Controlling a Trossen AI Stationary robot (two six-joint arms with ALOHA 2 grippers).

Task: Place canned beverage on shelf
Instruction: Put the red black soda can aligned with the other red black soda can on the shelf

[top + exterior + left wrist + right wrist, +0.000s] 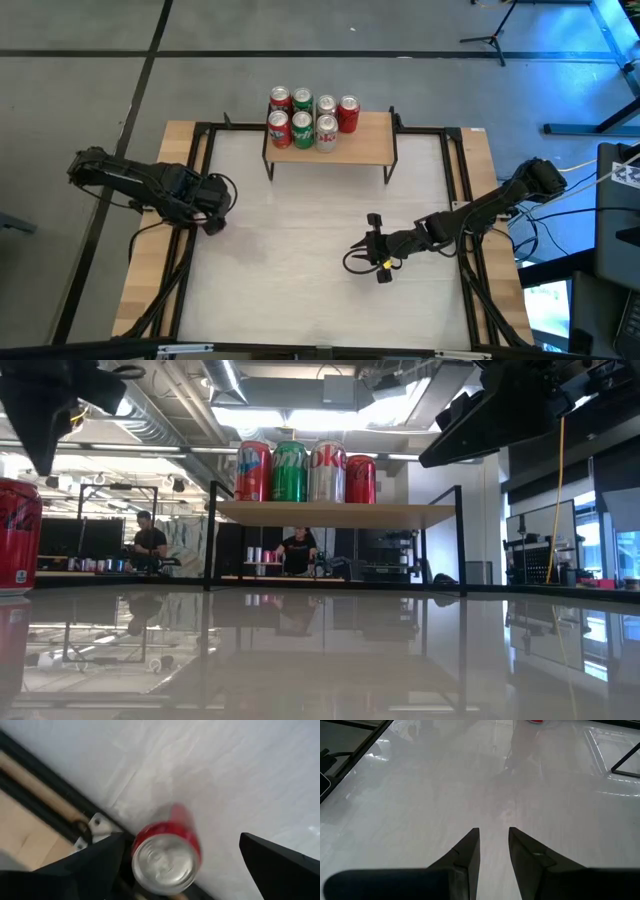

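Red can [167, 851] between spread left pincer [180, 865] fingers

1. The pale white desk [300, 260] has a smooth, glossy top that mirrors the room.
2. The small light-wood shelf [360, 150] looks matt, on thin black metal legs.
3. The red can with a shiny metal lid [165, 860] is glossy.

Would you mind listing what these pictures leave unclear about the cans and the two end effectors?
- Back cans on the shelf: low view, hidden behind the front row.
- Red can on the table: low view, cut by the picture's edge; high view, under the left end effector.
- Right end effector: low view, upper part cropped.
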